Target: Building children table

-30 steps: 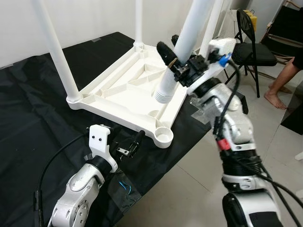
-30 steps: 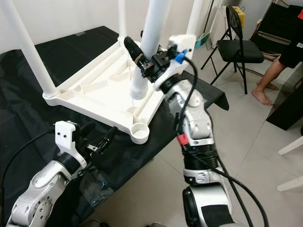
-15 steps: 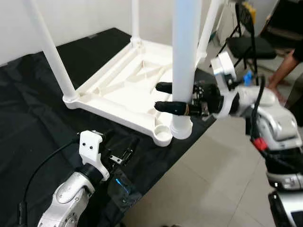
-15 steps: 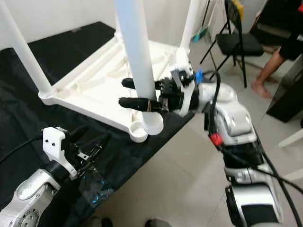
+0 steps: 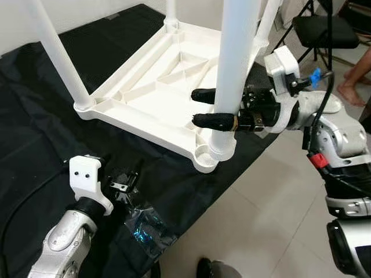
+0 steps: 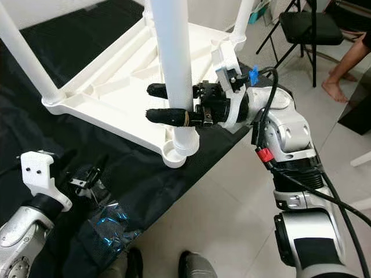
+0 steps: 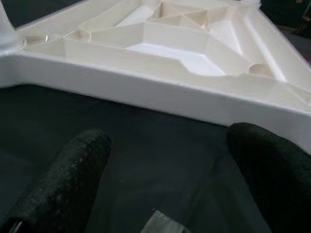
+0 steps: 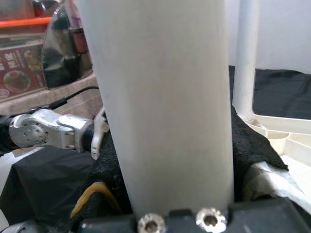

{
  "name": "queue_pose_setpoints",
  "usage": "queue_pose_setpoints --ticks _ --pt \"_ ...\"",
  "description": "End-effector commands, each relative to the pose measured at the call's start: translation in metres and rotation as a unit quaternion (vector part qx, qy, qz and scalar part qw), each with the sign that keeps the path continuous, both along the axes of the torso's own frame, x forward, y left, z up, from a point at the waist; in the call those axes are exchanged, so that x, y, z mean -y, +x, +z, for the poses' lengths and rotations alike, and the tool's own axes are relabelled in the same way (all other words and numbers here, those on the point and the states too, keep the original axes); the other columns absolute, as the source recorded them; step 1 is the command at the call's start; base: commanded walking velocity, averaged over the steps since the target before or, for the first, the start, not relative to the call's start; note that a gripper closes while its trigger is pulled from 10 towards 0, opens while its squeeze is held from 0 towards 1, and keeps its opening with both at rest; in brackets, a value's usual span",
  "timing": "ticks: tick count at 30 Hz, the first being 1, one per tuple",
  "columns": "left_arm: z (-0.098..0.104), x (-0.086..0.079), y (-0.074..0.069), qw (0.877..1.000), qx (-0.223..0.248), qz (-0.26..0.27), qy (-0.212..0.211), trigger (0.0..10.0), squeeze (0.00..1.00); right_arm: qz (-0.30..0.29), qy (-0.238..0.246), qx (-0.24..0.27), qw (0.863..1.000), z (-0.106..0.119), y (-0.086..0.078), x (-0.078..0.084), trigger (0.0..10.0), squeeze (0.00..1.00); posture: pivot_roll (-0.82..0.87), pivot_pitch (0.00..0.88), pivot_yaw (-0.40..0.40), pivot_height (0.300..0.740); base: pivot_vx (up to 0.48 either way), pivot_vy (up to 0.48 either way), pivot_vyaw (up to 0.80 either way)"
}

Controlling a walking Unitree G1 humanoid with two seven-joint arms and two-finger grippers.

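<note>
right gripper [image 5: 210, 107] clamping white leg [image 5: 235, 69] upright, lowering its threaded end over corner socket [image 5: 204, 155] of tabletop [image 5: 156, 98]; keep it plumb, centred. left gripper [image 7: 160, 170] idling, fingers wide.

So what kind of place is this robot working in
Probably a room in a home used as a work area: tiled floor, a black folding chair, and an upturned white plastic table on a black sheet.

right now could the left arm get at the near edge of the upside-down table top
Probably yes. The left gripper hovers open over the black cloth, fingers aimed at the table top's near edge, with only bare cloth between. The right gripper and its table leg stand off to the side.
</note>
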State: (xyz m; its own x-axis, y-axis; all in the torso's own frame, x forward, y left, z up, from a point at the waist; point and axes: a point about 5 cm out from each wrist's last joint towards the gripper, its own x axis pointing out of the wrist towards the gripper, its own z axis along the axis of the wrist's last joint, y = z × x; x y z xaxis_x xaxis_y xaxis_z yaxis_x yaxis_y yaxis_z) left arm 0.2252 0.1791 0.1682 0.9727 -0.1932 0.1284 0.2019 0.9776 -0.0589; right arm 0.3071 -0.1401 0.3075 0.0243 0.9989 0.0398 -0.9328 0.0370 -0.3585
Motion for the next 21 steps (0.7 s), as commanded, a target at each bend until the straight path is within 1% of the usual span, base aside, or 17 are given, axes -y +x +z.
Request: queue_pose_setpoints --ticks 1,9,12,14,16,18,21 --pt "-0.001 -0.004 -0.004 1.0 -0.012 0.007 -0.009 10.0 0.0 0.017 0.01 0.008 1.0 -0.001 -0.006 -0.002 10.0 0.0 -0.01 0.351 -0.01 0.74 0.0 0.0 0.0" --pt "0.0 -0.006 -0.004 1.0 -0.016 0.012 -0.015 10.0 0.0 0.037 0.011 0.01 0.999 -0.003 -0.009 -0.002 10.0 0.0 -0.01 0.368 -0.003 0.74 0.0 0.0 0.0" --pt "0.002 -0.006 -0.005 1.0 -0.018 0.014 -0.021 10.0 0.0 0.038 -0.003 0.023 0.999 -0.004 -0.009 -0.005 10.0 0.0 -0.01 0.379 -0.004 0.74 0.0 0.0 0.0" --pt "0.003 -0.006 -0.005 0.999 -0.02 0.016 -0.024 10.0 0.0 0.033 -0.022 0.041 0.998 -0.007 -0.007 -0.011 10.0 0.0 -0.01 0.382 -0.004 0.74 0.0 0.0 0.0" --pt "0.004 -0.006 -0.005 0.999 -0.021 0.017 -0.025 10.0 0.0 0.029 -0.024 0.046 0.998 -0.008 -0.005 -0.013 10.0 0.0 -0.01 0.386 -0.005 0.74 0.0 0.0 0.0" --pt "0.005 -0.006 -0.005 0.999 -0.022 0.017 -0.027 10.0 0.0 0.014 -0.021 0.058 0.998 -0.007 0.001 -0.015 10.0 0.0 -0.01 0.389 -0.009 0.74 0.0 0.0 0.0" --pt "0.005 -0.006 -0.005 0.999 -0.022 0.018 -0.028 10.0 0.0 0.005 -0.016 0.062 0.998 -0.006 0.004 -0.016 10.0 0.0 0.0 0.392 -0.01 0.74 0.0 0.0 0.0"
